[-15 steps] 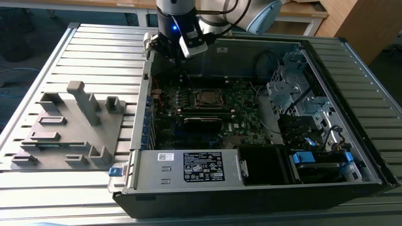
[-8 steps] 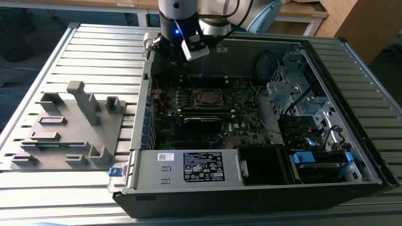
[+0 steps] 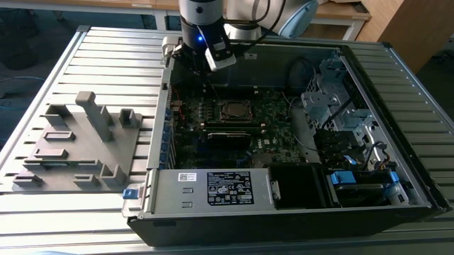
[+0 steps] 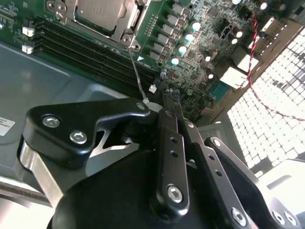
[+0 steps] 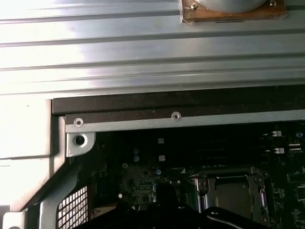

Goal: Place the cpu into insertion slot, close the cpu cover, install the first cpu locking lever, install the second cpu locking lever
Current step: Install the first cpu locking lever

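The gripper [image 4: 155, 108], pinched together on the tip of 1 thin lever [image 4: 137, 71], hangs at the case's [image 3: 284, 228] far edge. The cpu [image 4: 100, 10] sits on the board [image 4: 200, 28] under the lowered cover [image 4: 127, 21]. A lever step appears in hand; seating it calls for a steady swing.

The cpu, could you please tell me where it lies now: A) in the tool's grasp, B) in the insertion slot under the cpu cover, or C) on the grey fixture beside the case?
B: the cpu shows its silver-grey top through the window of the cpu cover, which lies flat over it on the motherboard.
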Controlling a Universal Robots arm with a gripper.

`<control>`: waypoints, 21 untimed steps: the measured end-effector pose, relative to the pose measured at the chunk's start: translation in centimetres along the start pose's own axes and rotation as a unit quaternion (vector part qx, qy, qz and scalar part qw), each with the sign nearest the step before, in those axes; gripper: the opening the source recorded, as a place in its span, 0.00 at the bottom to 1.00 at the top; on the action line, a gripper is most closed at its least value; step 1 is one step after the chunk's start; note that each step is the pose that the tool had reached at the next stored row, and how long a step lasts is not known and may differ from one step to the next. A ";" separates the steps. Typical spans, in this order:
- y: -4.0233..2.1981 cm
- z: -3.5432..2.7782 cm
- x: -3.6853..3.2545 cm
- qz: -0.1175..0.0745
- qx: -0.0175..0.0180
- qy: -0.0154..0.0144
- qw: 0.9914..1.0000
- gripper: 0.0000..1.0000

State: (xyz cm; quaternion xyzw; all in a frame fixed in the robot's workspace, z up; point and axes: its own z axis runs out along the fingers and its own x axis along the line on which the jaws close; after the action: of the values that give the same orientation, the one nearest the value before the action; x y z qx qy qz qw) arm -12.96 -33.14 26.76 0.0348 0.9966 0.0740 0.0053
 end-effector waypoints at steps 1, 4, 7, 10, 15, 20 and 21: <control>0.07 0.07 0.01 0.000 0.000 0.000 1.000 0.10; 0.29 0.30 0.03 0.000 0.000 0.000 1.000 0.10; 0.40 0.62 0.04 0.000 0.000 0.000 1.000 0.10; 0.42 1.01 0.04 0.000 0.000 0.000 1.000 0.10; 0.54 1.31 -0.02 0.000 0.000 0.000 1.000 0.10; 0.66 1.40 -0.49 0.000 0.000 0.000 1.000 0.10; 0.67 1.40 -0.67 0.000 0.000 0.000 1.000 0.10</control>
State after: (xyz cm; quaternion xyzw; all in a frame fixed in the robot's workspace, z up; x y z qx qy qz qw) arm -12.22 -32.32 25.48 0.0349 0.9966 0.0741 0.0052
